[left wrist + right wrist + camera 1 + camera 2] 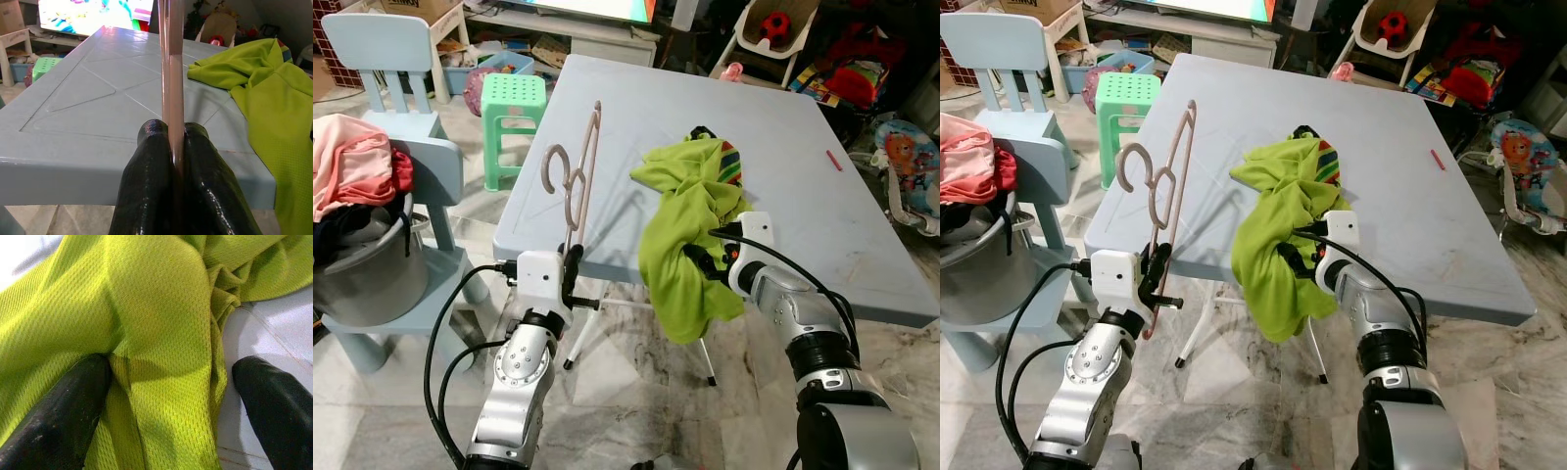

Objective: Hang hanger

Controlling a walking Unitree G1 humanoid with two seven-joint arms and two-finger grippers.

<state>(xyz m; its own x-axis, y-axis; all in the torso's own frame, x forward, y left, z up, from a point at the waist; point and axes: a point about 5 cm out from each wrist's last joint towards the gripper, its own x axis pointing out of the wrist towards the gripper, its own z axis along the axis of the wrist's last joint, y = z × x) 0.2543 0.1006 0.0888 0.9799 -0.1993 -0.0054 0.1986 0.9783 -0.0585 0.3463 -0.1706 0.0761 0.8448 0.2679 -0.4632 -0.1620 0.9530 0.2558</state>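
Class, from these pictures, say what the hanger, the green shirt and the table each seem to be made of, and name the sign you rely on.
Hanger: probably plastic, pale pink and smooth, with a soft sheen along the bar clamped in the left hand.
Green shirt: knitted sports mesh, matt, with a fine dimpled weave visible by the right hand.
Table: likely moulded plastic, pale blue, with ridged lines and a glossy edge.

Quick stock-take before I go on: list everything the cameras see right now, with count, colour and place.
hanger: 1, pinkish, upright in left claw at table's near edge
shirt: 1, lime green, draped over table's near edge
table: 1, pale blue, ahead
marker: 1, red, table's right side
stool: 1, green, left of table
chairs: 2, pale blue, far left
bucket: 1, grey, holding clothes, on near chair
left claw: shut on hanger
right claw: open, astride shirt
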